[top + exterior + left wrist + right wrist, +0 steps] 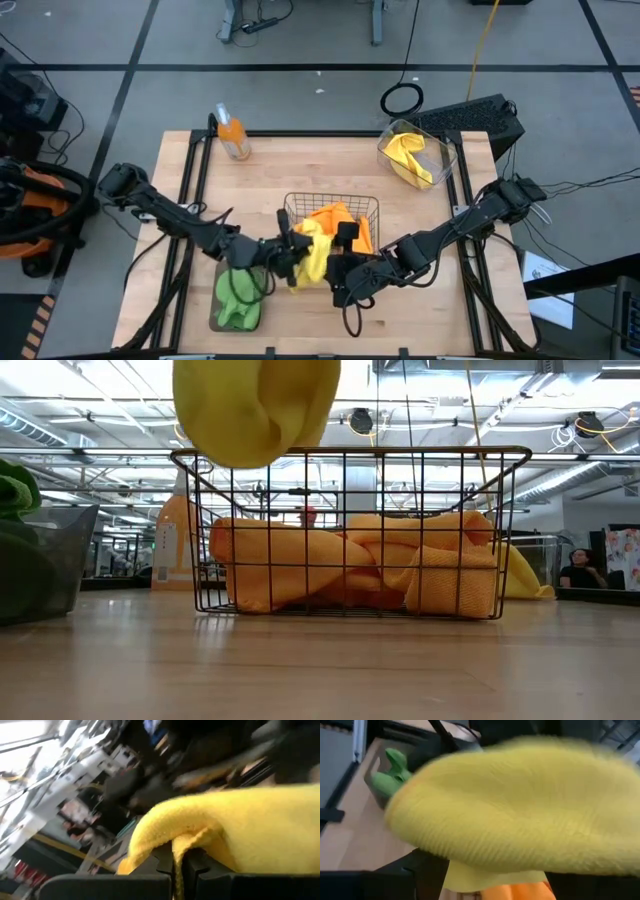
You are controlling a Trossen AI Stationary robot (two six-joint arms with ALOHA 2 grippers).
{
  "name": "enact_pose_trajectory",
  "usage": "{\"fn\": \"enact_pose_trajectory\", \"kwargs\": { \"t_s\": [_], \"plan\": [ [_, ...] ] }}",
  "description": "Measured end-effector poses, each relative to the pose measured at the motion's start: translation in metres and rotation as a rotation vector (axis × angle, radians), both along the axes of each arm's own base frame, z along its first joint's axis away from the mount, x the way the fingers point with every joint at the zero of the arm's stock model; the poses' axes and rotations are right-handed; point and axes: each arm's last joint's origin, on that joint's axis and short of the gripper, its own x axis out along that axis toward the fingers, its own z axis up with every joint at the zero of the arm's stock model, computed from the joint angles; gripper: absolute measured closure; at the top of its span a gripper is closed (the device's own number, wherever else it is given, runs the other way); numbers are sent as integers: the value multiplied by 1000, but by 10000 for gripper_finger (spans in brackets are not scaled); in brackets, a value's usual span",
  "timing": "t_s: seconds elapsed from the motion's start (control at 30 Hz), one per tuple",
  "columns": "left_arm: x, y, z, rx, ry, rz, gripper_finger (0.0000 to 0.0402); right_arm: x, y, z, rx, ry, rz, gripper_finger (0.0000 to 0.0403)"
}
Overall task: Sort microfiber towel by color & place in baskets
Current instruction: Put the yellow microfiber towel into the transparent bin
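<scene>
Yellow towel is up off the table, hanging at the near-left corner of the wire-mesh basket. We see the left gripper clamped on it — the left wrist view shows its two dark fingers pinching a fold of yellow cloth. In the low view only the towel's lower end shows, cut off by the top edge, above the basket's left rim.

Right gripper sits just right of the towel, near side of the basket. Its wrist view is almost all yellow cloth, but the fingers show apart, so it is part open, not gripping.

Orange towels fill the wire-mesh basket. Green towel lies in the grey tray at the near left — the left arm crosses over the tray's far end. Clear tub at the far right corner holds another yellow towel; in the low view it is mostly hidden behind the basket.

Orange bottle stands at the far left, well apart from the arms. A person shows in the room behind, far right.
</scene>
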Motion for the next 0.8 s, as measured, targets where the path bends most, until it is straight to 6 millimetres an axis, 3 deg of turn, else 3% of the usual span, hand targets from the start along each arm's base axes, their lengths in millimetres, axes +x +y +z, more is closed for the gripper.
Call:
{"fn": "enact_pose_trajectory", "kwargs": {
  "t_s": [0.33,0.8],
  "plan": [
    [-17,-18,14,-24,-36,-190,395,-1,-1,-1,-44,21,9,116],
    [-18,-10,15,-20,-16,-143,395,-13,13,9,57,-23,17,116]
  ]
}}
